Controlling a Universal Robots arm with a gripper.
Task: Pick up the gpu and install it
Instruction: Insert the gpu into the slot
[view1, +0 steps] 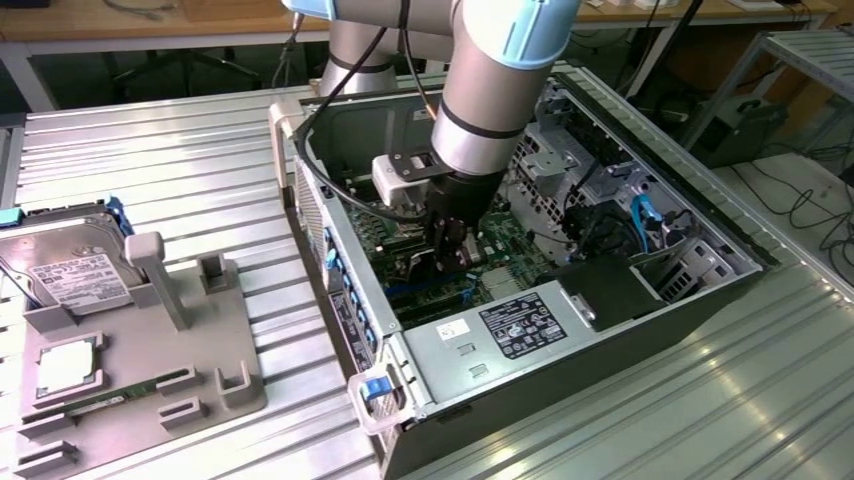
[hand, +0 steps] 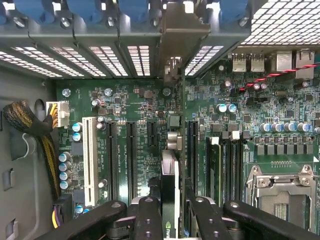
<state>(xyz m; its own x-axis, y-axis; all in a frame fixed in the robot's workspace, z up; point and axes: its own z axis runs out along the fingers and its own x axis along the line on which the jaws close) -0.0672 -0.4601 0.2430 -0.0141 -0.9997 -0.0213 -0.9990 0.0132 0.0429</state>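
Note:
In the exterior view my gripper (view1: 454, 250) reaches down inside the open computer case (view1: 441, 380), just over the green motherboard (view1: 514, 240). It is shut on the gpu (view1: 447, 268), a dark card held on edge. The wrist view shows the gpu (hand: 170, 175) edge-on between my two black fingers (hand: 147, 220), with the gripper (hand: 170, 207) clamped on it. The card runs in line with the black expansion slots (hand: 131, 160), and its silver bracket (hand: 177, 35) lies against the case's rear slot openings. Whether its lower edge sits in a slot is hidden.
A white slot (hand: 90, 160) and a yellow-black cable bundle (hand: 30, 125) lie to one side, the processor socket (hand: 282, 192) to the other. Outside the case, a grey fixture (view1: 147, 350) holds a silver hard drive (view1: 74, 275) and a green memory stick (view1: 114, 400).

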